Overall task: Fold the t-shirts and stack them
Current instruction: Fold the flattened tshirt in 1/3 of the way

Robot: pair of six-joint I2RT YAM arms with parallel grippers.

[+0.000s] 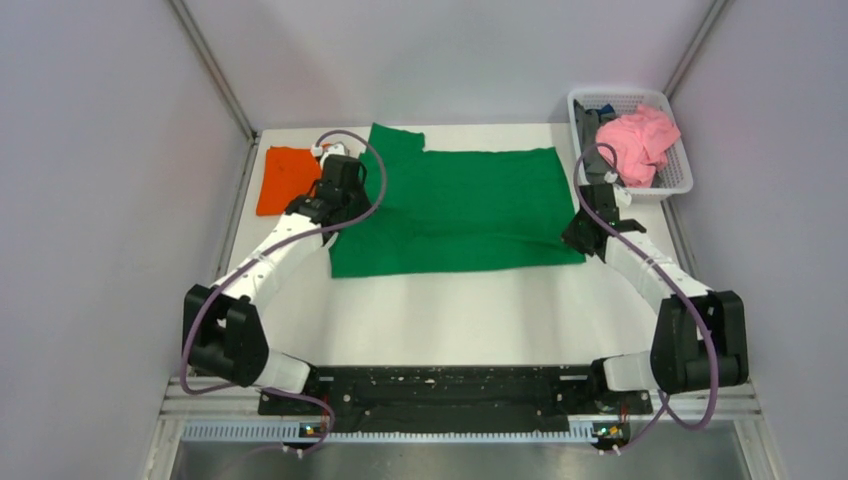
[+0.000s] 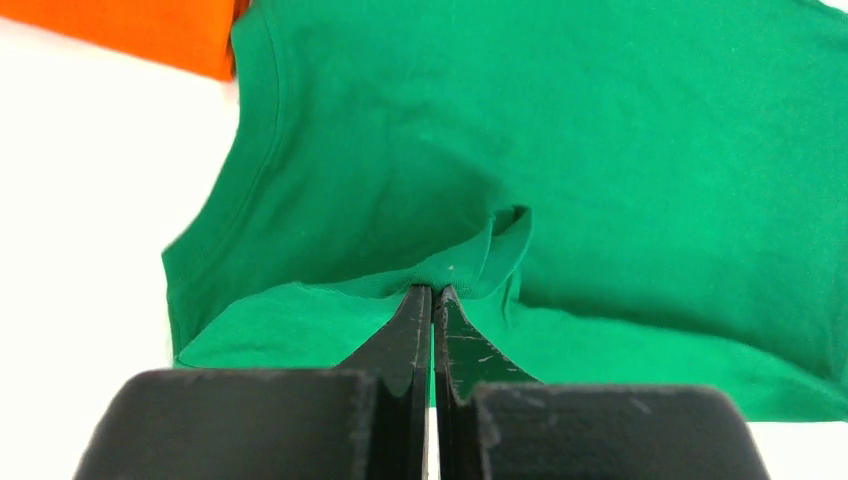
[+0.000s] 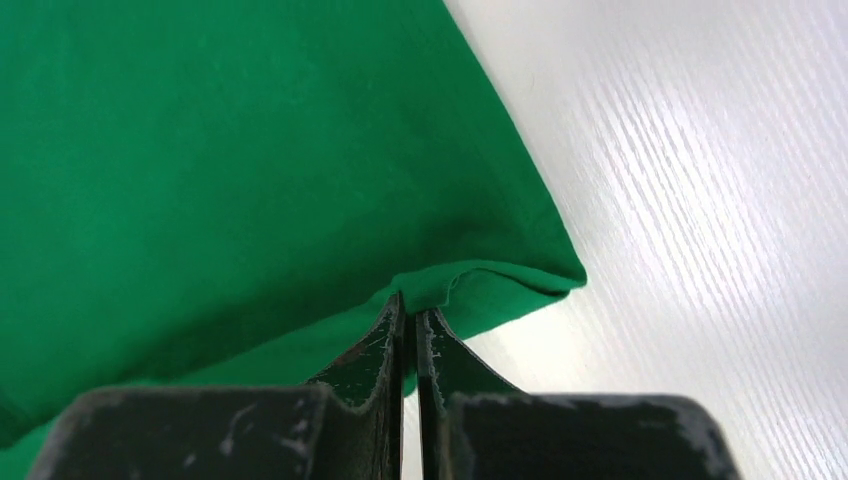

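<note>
1. Pinching the green shirt (image 1: 460, 205) at both ends of its near edge. The left gripper (image 2: 432, 298) is clamping a small raised tuck of cloth at the shirt's left end. The right gripper (image 3: 408, 308) is clamping the near-right corner. Both pairs of jaws are closed on fabric w/ no gap showing.
2. The green shirt is lying spread across the middle of the table (image 1: 450, 310), mostly flat, w/ one sleeve sticking out at the far-left. It's looking like a big rectangle, so prob. only partly folded at most; can't tell if the near sleeve is tucked in.
3. The orange shirt (image 1: 287, 180) is sitting at the far-left as a small, neat rectangle just beside the green one. Judging by its shape, it's looking done.
4. A basket (image 1: 680, 185) at the far-right is holding a pink cloth (image 1: 638, 140) and something dark; neither arm is working w/ it.
5. Progress, approx.: one shirt folded, the second only starting.
6. Remaining, as I'm reading it:
   - bringing the near edge over toward the far side;
   - folding the shirt down to a small packet;
   - stacking it w/ the orange shirt.
</note>
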